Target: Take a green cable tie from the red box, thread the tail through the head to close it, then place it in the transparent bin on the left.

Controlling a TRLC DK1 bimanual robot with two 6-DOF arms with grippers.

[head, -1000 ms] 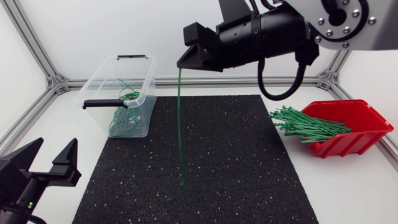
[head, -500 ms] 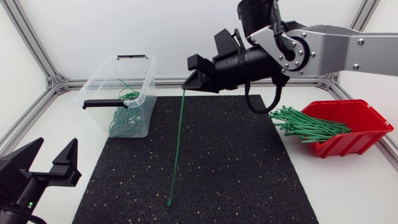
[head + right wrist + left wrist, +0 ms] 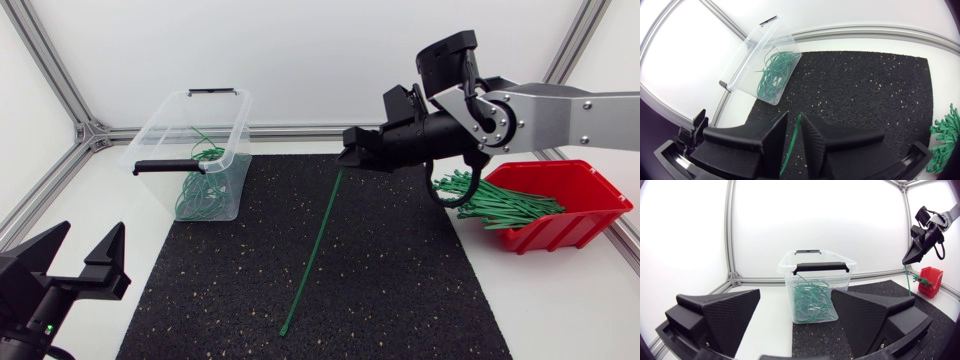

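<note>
One green cable tie (image 3: 315, 250) hangs slanted above the black mat (image 3: 420, 290), its top end pinched between the narrowly closed fingers of the right gripper (image 3: 348, 160). Judged: the tie is out of the red box (image 3: 575, 215), threading not begun. The next move calls for the right gripper to let the tie down onto the mat, while the left gripper (image 3: 88, 242), wide and empty at near left, stays still.

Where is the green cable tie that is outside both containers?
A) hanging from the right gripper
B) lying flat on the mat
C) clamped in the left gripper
A: the right gripper is shut on the upper end of the cable tie, which slants down to the black mat; the left gripper is open and empty.
</note>
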